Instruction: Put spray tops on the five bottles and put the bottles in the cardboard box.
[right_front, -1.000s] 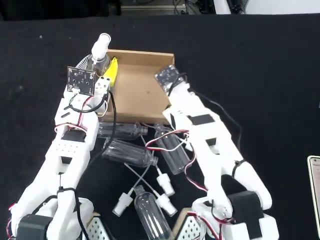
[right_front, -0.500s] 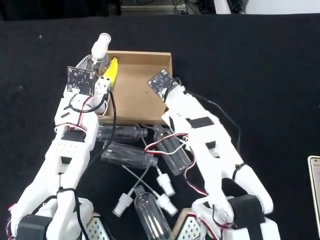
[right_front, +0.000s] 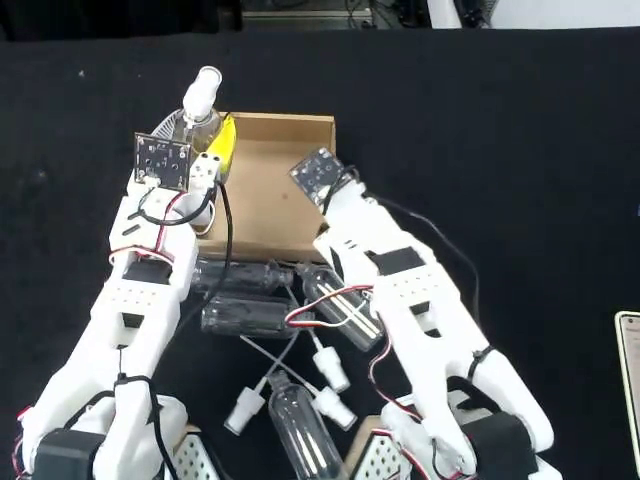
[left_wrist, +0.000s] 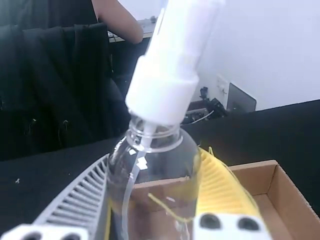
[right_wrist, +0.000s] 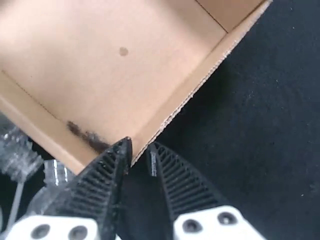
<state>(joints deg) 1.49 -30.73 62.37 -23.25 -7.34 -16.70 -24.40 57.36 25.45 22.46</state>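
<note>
My left gripper (right_front: 205, 135) is shut on a clear bottle (right_front: 198, 112) fitted with a white spray top (left_wrist: 170, 75), held upright over the far left corner of the cardboard box (right_front: 265, 190). In the right wrist view my right gripper (right_wrist: 139, 147) is shut on the near right corner of the cardboard box (right_wrist: 125, 75), one finger on each side of the wall. Several clear uncapped bottles lie near the box's front edge, such as one bottle (right_front: 240, 273) and another (right_front: 298, 425). Three white spray tops (right_front: 330, 370) with tubes lie among them.
Black cloth covers the table (right_front: 520, 150), with free room to the right of the box. A flat white object (right_front: 630, 350) lies at the right edge. Both arm bases stand at the near edge. The box floor (right_wrist: 100, 60) is bare.
The cardboard box has slid to the left with my right gripper at its corner. The lying bottles by its front edge shifted a little. My left arm and its bottle have stayed still.
</note>
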